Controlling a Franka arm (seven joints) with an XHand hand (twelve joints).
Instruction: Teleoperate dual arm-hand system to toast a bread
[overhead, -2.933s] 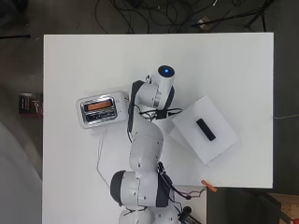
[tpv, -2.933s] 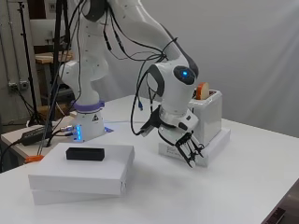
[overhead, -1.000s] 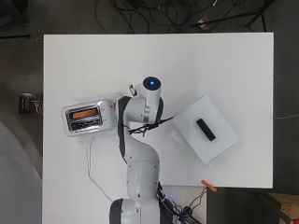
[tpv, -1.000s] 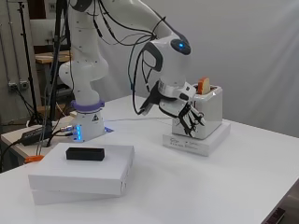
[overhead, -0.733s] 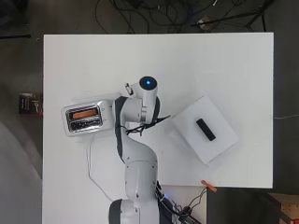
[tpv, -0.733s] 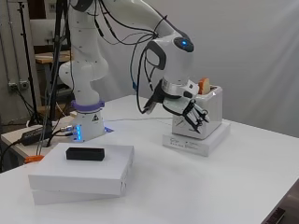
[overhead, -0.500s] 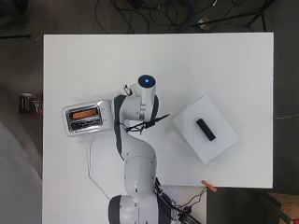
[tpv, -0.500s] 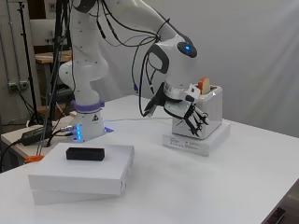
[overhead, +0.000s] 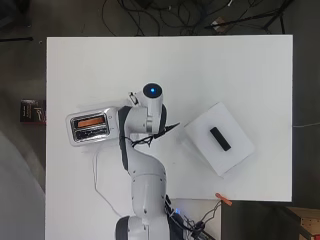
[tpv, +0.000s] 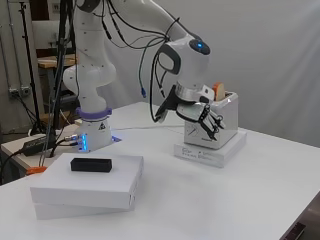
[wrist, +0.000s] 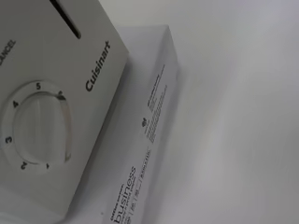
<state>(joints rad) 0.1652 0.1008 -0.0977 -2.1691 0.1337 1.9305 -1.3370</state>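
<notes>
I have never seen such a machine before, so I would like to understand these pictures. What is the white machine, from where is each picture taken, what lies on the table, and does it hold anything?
The white machine is one robot arm fixed at the edge of a white table. At its end sits a black and white hand with fingers, steered by a person.

One picture looks straight down on the table, one looks across it from the side, and the third comes from a camera at the wrist, very close to things.

On the table stands a white toaster on a flat white box, with a slice of bread standing up out of its slot. The wrist view shows the toaster's round dial. Farther away a small black block lies on a stack of white boxes.

The hand holds nothing: its fingers, bent, hang in front of the toaster's face.
</notes>
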